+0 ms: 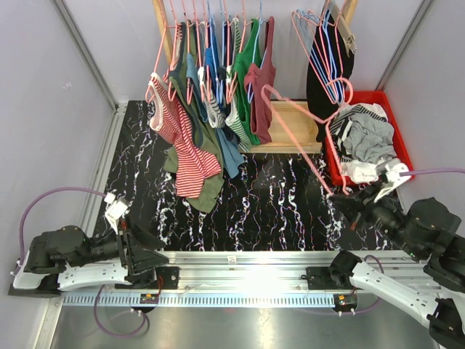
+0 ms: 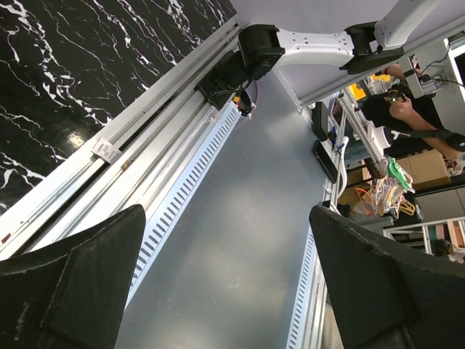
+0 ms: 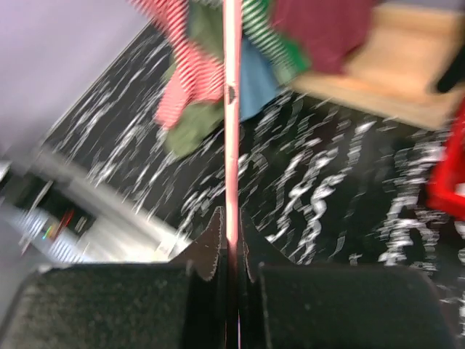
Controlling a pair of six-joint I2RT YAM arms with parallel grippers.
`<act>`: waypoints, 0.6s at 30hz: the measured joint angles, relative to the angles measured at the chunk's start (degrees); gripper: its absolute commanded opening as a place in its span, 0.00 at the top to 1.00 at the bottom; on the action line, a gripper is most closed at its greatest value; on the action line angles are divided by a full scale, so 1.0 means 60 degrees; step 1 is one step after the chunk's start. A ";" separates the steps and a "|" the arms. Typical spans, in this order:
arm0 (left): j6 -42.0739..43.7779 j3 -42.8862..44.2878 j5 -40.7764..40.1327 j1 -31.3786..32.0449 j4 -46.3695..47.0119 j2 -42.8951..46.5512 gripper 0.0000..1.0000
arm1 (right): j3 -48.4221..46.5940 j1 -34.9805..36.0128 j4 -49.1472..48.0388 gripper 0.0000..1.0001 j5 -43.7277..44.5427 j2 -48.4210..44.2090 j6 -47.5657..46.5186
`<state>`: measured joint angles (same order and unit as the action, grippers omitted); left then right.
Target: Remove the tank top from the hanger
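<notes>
Pale walls around a black marbled bench

The walls are plain lilac-grey on the left and right, edged by slanting aluminium posts. The bench top is black with white veining. A silver rail runs along its near edge, and a light wooden stand sits at the back.

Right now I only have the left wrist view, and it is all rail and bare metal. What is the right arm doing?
Observer: The right gripper is shut on the wire of a pink hanger.
Operator: Is anything hanging on it?
Observer: No. The top view shows its frame bare, slanting up and away from the gripper.
Operator: Where are the loose clothes?
Observer: A pile of garments lies in the red bin at the far right, just beyond that gripper.
</notes>
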<state>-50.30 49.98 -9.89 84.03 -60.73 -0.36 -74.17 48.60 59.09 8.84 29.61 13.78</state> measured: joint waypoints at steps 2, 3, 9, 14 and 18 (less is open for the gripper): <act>0.0117 -0.0113 0.0007 0.0011 0.0229 0.0000 0.01 | -0.0076 -0.0004 -0.0240 1.00 0.0987 -0.0036 0.0058; 0.0175 -0.0138 0.0029 0.0011 0.0364 -0.0007 0.01 | -0.0076 0.0000 -0.0474 1.00 0.1512 0.0055 0.0069; 0.0426 -0.0306 0.0106 0.0015 0.1005 -0.0317 0.01 | -0.0142 -0.0004 -0.1800 1.00 0.3191 0.1920 -0.0029; 0.0616 -0.0747 0.0106 0.0015 0.1341 -0.0681 0.01 | -0.1202 -0.0379 -0.2557 1.00 0.3395 0.4401 -0.0273; 0.0754 -0.1024 0.0102 0.0022 0.1541 -0.1096 0.01 | -0.2335 -0.2674 -0.2965 1.00 0.2164 0.6011 -0.0240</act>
<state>-45.78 43.83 -9.28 84.16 -51.48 -6.94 -88.18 32.56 41.30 21.82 65.67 12.34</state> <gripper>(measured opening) 0.988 0.044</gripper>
